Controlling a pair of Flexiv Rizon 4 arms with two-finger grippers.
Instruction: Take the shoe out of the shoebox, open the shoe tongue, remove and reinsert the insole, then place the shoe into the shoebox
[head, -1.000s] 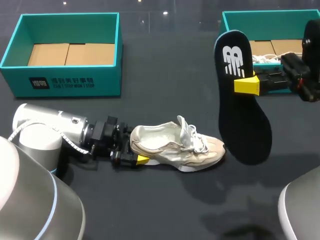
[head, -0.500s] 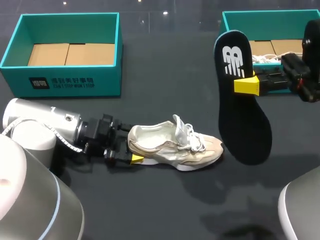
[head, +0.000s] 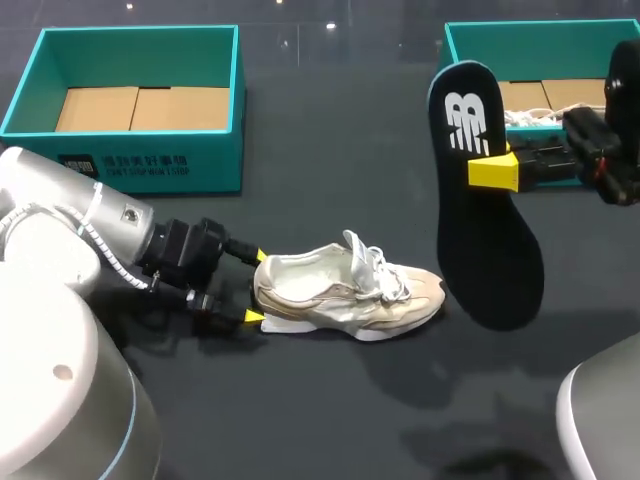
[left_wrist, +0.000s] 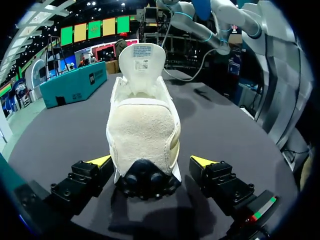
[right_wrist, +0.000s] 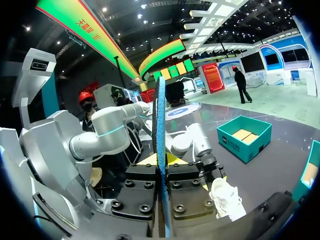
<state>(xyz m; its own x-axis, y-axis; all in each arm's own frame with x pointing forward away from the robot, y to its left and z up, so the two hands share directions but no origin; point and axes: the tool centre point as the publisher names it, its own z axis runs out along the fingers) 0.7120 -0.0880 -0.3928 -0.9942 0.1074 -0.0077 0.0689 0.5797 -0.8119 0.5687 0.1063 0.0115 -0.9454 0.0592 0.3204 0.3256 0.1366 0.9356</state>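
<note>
Shoe (head: 345, 295): mid-table, toe pointing right; likely light, with a soft upper and a firmer heel that suits a grip.
Left gripper (head: 255, 287): open, fingers either side of the heel.
Insole (head: 480, 230): thin and probably floppy, held upright on the right, clamped by the right gripper (head: 495, 168).

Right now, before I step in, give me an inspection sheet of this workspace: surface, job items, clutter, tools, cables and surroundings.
Surface: dark table, bearing one shoe and two shoeboxes.
Job's things: beige shoe upright mid-table, outside both boxes; black insole held upright in the air; left shoebox holds only cardboard; right shoebox shows white laces inside.
Clutter: nothing seen.
Tools: left tool open, fingers either side of the shoe's heel; right tool shut on the insole.
Cables: white coiled cable along the left arm's wrist.
Surroundings: nothing seen reaching over the table.
</note>
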